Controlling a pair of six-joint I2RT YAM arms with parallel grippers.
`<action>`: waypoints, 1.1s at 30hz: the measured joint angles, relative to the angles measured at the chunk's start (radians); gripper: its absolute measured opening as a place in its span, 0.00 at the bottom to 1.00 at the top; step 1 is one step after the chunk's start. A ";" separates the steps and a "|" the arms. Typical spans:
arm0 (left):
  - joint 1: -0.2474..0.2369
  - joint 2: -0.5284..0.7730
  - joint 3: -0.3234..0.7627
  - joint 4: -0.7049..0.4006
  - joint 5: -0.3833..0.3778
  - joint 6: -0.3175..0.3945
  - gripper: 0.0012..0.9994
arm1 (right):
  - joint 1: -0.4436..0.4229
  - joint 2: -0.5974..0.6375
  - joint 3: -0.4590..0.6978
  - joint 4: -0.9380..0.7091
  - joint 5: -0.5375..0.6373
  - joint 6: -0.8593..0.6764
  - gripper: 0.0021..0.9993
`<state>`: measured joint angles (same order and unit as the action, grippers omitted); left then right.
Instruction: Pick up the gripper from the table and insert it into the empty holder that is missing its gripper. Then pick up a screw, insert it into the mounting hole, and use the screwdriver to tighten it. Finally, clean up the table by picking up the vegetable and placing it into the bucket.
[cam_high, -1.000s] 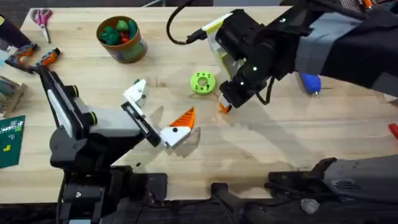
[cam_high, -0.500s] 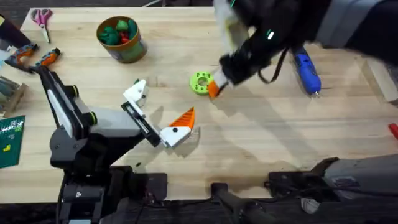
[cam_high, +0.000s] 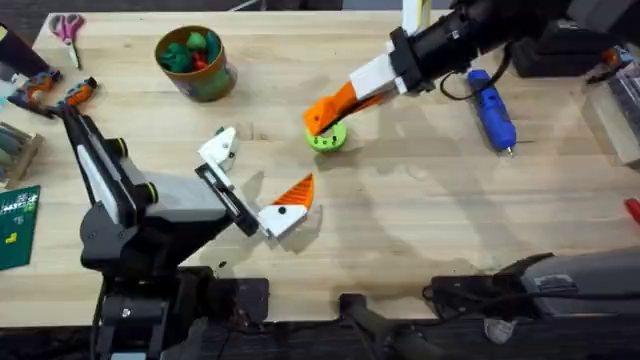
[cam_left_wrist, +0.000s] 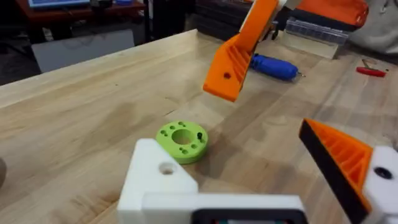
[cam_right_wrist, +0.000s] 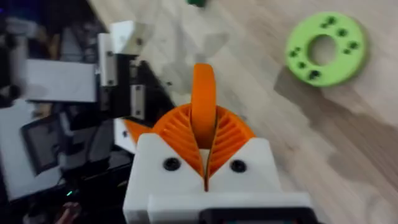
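Right gripper (cam_high: 322, 116), white fingers with orange ribbed pads pressed together on the small orange plastic wedge-shaped fingertip (cam_right_wrist: 203, 102), held above the wooden worktop (cam_high: 420, 230) over the green round disc with holes (cam_high: 328, 138) near the worktop's centre; the wedge stands edge-on between the pads (cam_right_wrist: 231, 134). Left gripper (cam_high: 255, 180), its fingers apart and holding nothing: one finger carries an orange pad (cam_high: 294, 189), the other is a bare white holder (cam_high: 218, 147) with a mounting hole. The disc lies between the two grippers, just beside the raised wedge. The bright blue pen-shaped electric screwdriver (cam_high: 492, 109) lies toward the far right edge, on the near side of the right arm. The small round olive-green and orange tub (cam_high: 196, 62) with green and red toy vegetables stands toward the far left corner. Pink-handled scissors (cam_high: 68, 30) lie at that corner.
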<state>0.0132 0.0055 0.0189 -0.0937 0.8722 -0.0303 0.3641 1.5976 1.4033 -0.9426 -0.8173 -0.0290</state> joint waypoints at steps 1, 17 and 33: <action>0.000 0.000 0.000 0.000 0.000 0.000 0.99 | 0.000 0.010 0.000 0.002 -0.040 -0.010 0.01; 0.000 0.000 -0.001 0.000 0.028 0.014 0.99 | 0.028 0.353 -0.021 0.038 -0.578 -0.199 0.01; 0.000 0.000 -0.002 -0.005 0.053 0.022 0.99 | 0.129 0.392 -0.024 0.059 -0.666 -0.234 0.01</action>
<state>0.0132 0.0053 0.0174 -0.0982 0.9249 -0.0082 0.4927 1.9892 1.3788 -0.8837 -1.4837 -0.2626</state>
